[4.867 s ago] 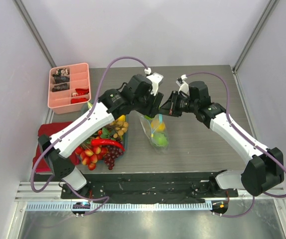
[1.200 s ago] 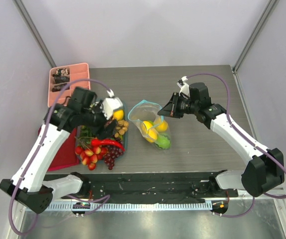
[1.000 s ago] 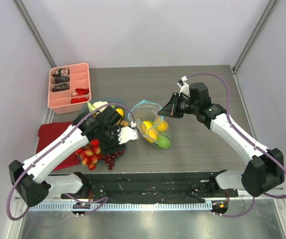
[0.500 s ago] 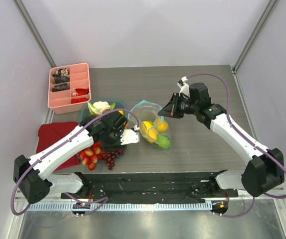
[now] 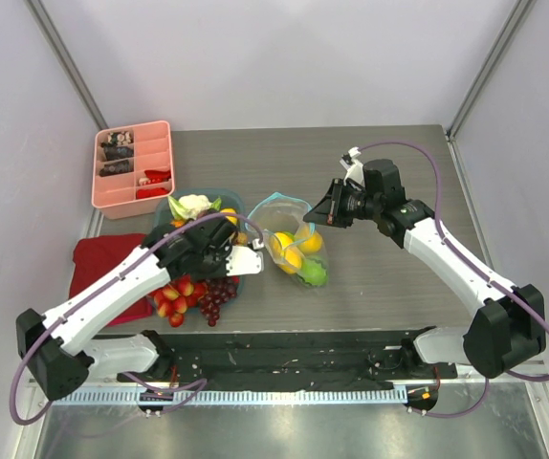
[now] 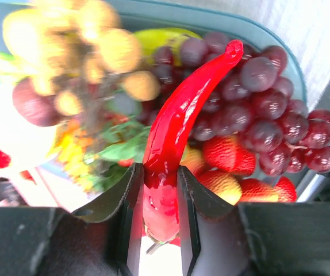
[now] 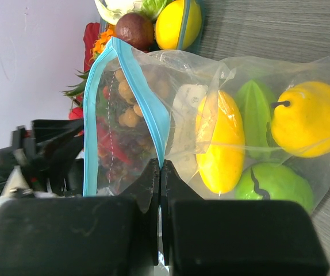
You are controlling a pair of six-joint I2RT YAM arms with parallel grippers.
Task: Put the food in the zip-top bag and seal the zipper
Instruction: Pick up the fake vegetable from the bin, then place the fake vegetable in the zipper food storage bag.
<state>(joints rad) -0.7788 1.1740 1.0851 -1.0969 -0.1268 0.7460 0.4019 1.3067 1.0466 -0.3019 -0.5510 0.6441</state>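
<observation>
The red chili (image 6: 179,109) lies on the food pile of purple grapes (image 6: 263,115), red berries (image 6: 228,161) and brown nuts (image 6: 104,52). My left gripper (image 6: 159,170) is shut on the chili's thick stem end, one finger pressing each side. From above, the left gripper (image 5: 219,260) sits low over the pile (image 5: 193,289). The clear zip-top bag (image 5: 292,247) stands open with a yellow pear, a yellow mango and green fruit (image 7: 274,187) inside. My right gripper (image 7: 160,168) is shut on its teal zipper (image 7: 142,86) and holds the mouth up; from above, that gripper (image 5: 325,212) is at the bag's right rim.
A pink divided tray (image 5: 133,168) stands at the back left. A dark red cloth (image 5: 98,256) lies under the left arm. A teal bowl rim (image 5: 225,194) with cauliflower (image 5: 193,204) sits behind the pile. Bare grey table (image 5: 389,287) lies right of the bag.
My left arm swung from beside the right gripper over the food pile and lowered onto it, covering the chili from above. The right arm and the bag have stayed put.
</observation>
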